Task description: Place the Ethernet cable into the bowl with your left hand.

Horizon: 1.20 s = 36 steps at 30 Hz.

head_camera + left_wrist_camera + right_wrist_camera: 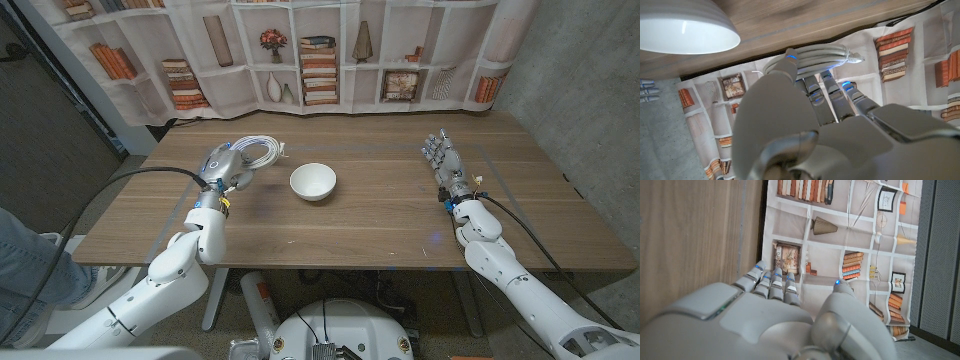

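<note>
A coiled white Ethernet cable (262, 153) is at the table's back left, gripped by my left hand (224, 166). In the left wrist view the thumb and fingers (790, 59) close around the coil (825, 52), which shows against the backdrop and seems raised off the wood. A white bowl (313, 182) stands upright just right of that hand, near the table's middle; its rim also appears in the left wrist view (685, 30). My right hand (443, 160) stays far to the right with its fingers stretched out and holds nothing (775, 287).
The wooden table (380, 225) stretches between the two arms. A printed bookshelf backdrop (320, 60) hangs behind its far edge. A person's leg in jeans (25, 262) is at the picture's left edge, beside my left arm.
</note>
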Motion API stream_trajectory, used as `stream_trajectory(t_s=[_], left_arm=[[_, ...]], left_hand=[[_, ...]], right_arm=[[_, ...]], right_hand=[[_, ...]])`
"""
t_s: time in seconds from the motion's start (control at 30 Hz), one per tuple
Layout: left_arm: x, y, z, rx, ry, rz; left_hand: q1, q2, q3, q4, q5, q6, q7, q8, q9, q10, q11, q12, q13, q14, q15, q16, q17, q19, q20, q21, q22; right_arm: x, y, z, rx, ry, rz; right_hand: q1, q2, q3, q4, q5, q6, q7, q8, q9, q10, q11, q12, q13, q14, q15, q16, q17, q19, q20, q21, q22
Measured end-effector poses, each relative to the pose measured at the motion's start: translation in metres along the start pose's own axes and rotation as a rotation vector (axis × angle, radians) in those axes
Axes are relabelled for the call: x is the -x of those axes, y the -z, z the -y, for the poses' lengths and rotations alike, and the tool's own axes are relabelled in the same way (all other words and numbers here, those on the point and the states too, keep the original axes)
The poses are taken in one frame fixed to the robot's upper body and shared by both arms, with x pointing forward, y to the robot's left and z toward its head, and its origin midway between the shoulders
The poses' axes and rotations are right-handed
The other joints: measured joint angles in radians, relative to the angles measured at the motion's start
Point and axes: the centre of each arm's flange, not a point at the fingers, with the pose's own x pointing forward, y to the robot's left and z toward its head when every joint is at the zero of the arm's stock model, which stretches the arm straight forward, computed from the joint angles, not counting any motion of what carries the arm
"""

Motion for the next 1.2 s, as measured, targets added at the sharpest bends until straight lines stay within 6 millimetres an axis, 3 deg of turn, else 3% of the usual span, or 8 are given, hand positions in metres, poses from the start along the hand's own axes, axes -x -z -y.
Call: stream_trajectory(t_s=[1.2], left_arm=[[-0.001,-0.038,0.011,0.014,-0.007,0.167]], left_hand=[[-0.001,0.002,0.008,0.0,0.003,0.002,-0.002,0.004,0.0,0.002,-0.001,0.005,0.0,0.0,0.0,0.0,0.0,0.0,0.0,0.0,0.0]], right_arm=[[0.003,-0.001,0.01,-0.013,0.026,0.008]], right_hand=[[0.0,0.0,0.002,-0.002,0.0,0.0,0.0,0.0,0.0,0.004,-0.004,0.0,0.0,0.0,0.0,-0.005,0.0,0.0,0.0,-0.007,0.0]])
